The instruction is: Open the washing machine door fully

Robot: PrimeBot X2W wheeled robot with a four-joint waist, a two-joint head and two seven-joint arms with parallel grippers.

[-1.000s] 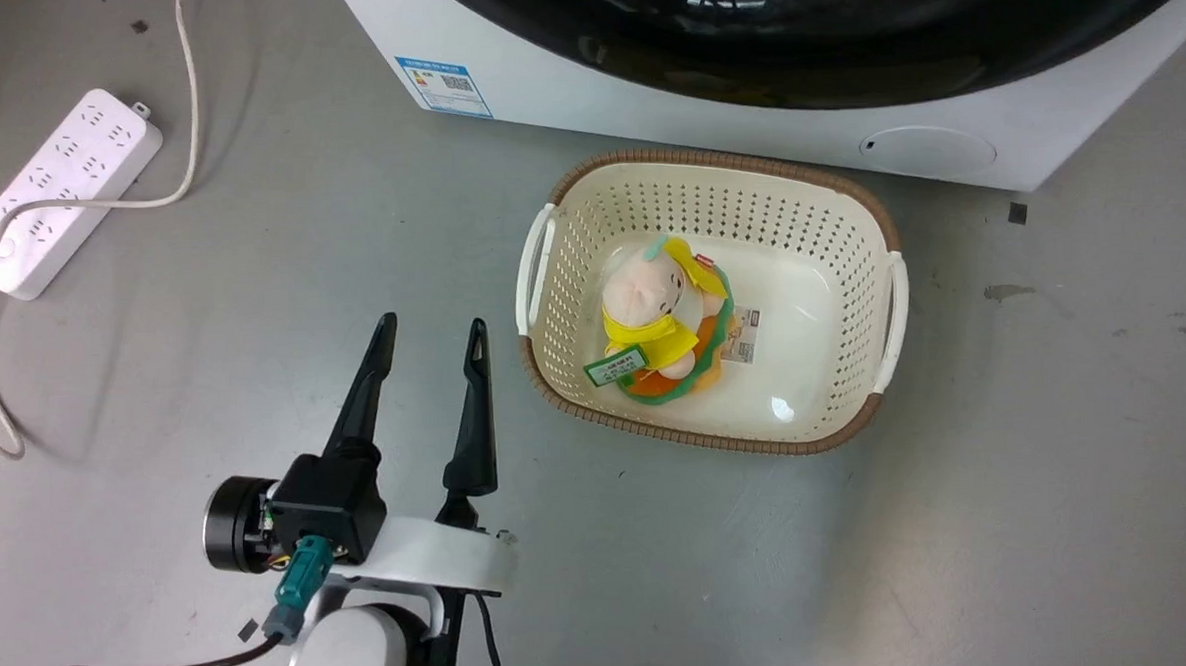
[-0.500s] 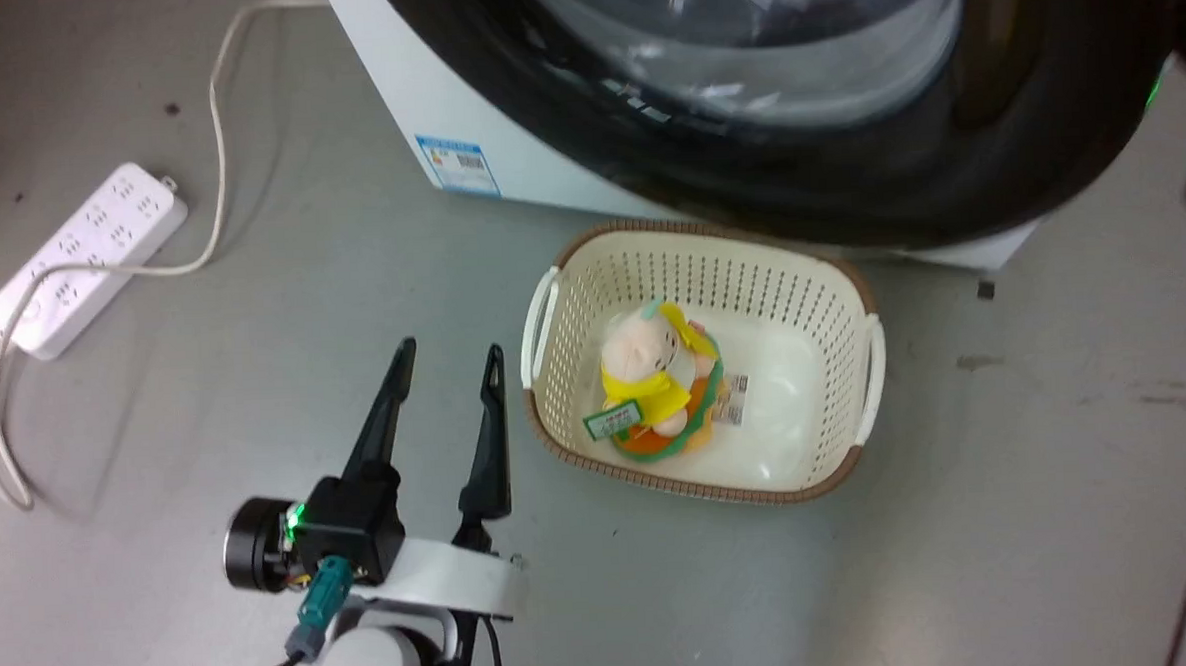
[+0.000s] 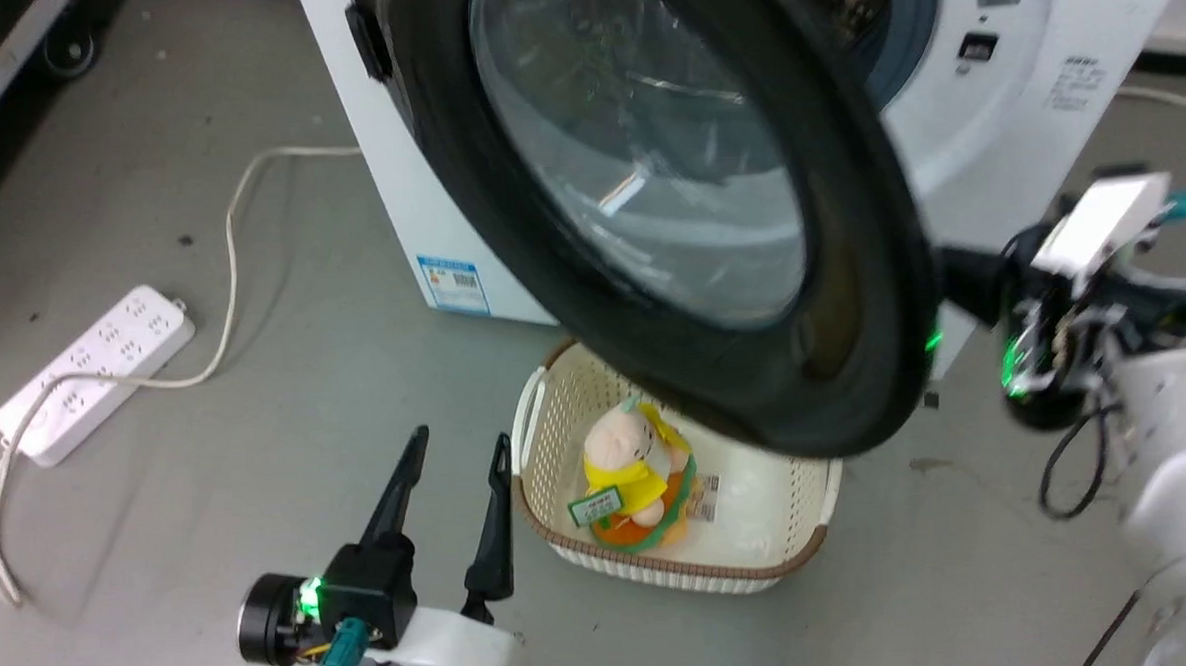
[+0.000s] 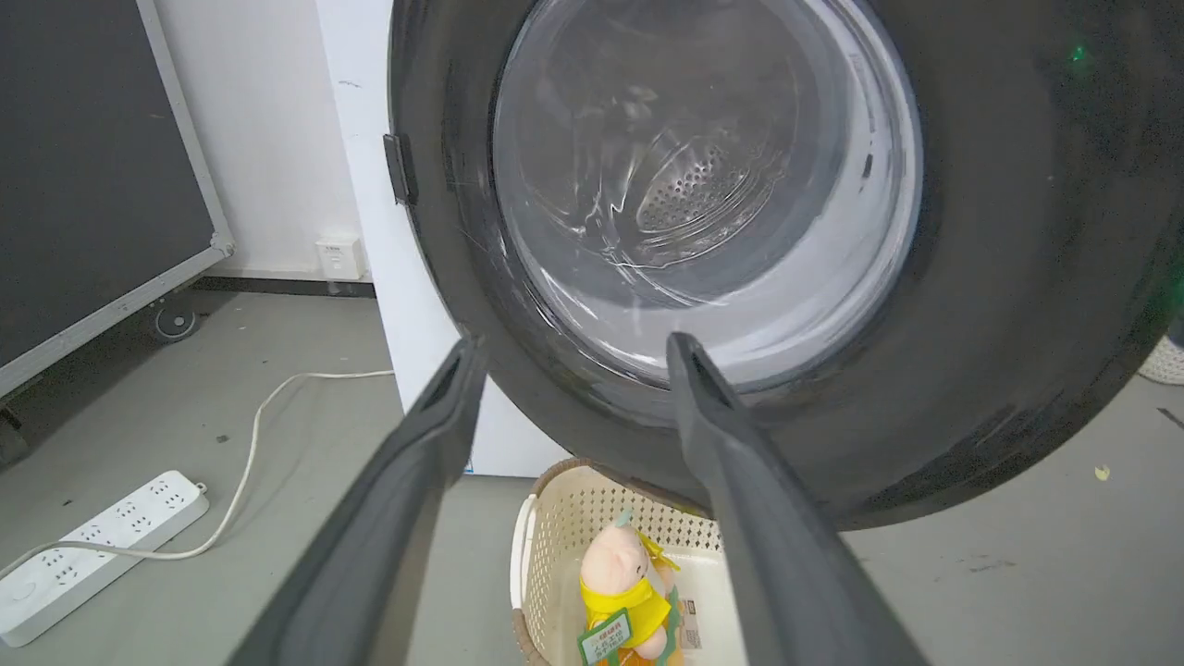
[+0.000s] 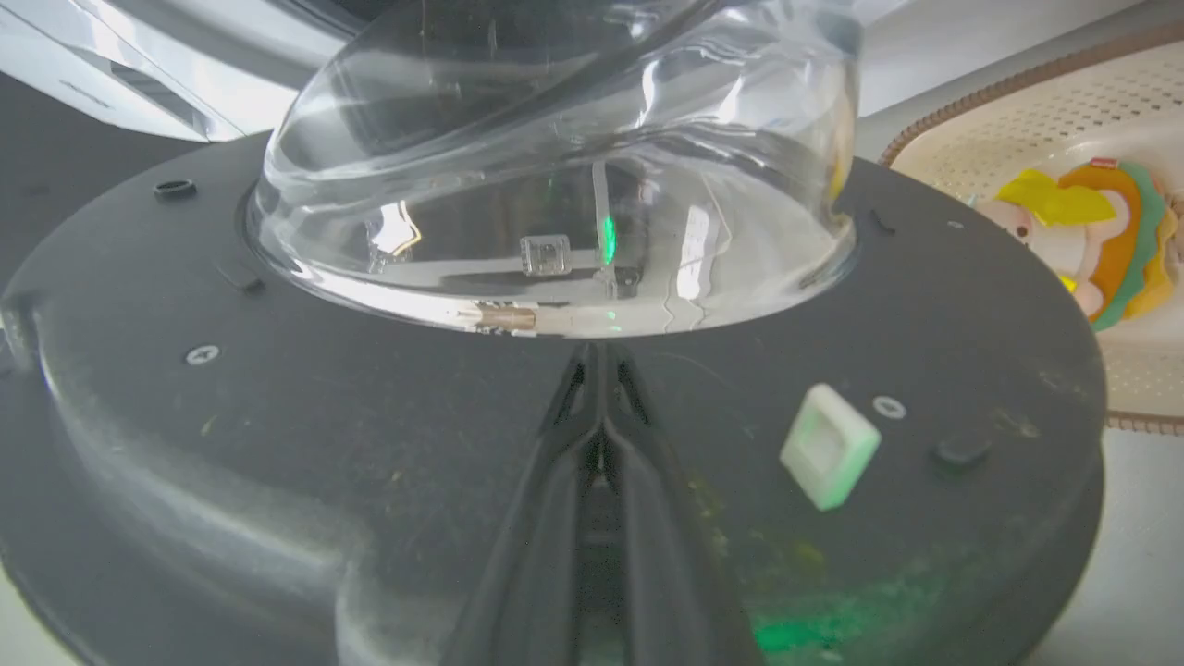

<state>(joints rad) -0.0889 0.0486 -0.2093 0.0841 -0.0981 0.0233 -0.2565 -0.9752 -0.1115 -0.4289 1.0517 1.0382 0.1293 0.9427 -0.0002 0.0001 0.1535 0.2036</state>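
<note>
The washing machine door [image 3: 856, 291], a big glossy black disc with a clear glass bowl [image 3: 646, 171], stands swung partly out from the white machine [image 3: 1041, 43] and hangs over the basket. The right wrist view shows the door's inner face [image 5: 277, 444], where my right gripper [image 5: 599, 356] is shut with its tips at the foot of the glass bowl [image 5: 555, 185]. In the head view my right wrist [image 3: 1080, 252] sits behind the door's free edge. My left gripper [image 3: 461, 441] is open low over the floor, facing the door's outer side [image 4: 1017, 277].
A cream basket [image 3: 524, 476] with a plush toy [image 3: 624, 467] stands on the floor under the door. A white power strip [image 3: 94, 370] and its cable lie to the left. A white latch block [image 5: 830, 447] sits on the door's inner face. The drum opening [image 3: 870, 21] shows behind the door.
The head camera has tilted up. The door has swung further out from the machine, and my right arm has come into view behind its edge. The left gripper stays open.
</note>
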